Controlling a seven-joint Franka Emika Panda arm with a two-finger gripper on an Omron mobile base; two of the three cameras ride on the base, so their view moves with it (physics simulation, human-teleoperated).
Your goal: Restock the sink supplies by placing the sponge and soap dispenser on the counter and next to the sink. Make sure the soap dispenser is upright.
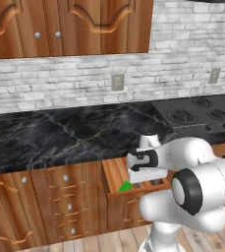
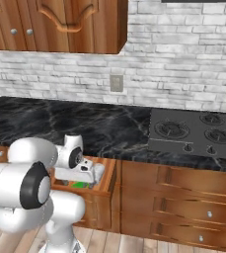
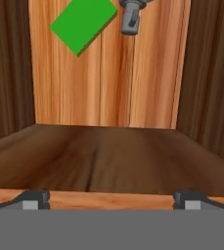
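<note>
The flat rectangular bright-green sponge [image 3: 83, 23] lies on the pale wooden floor of an open pulled-out drawer [image 3: 133, 88], and just beside it lies the grey soap dispenser [image 3: 131, 17], of which only the pump end shows (it looks to be on its side, though most of it is cut off). So neither item has reached the glossy black marble counter [image 1: 45, 133] yet; both placements are left to do. The white arm's two-finger gripper [image 3: 111, 199] hangs above the drawer's front edge, jaws spread wide and holding nothing, seemingly lining up for a first pick. The sink is out of frame.
</note>
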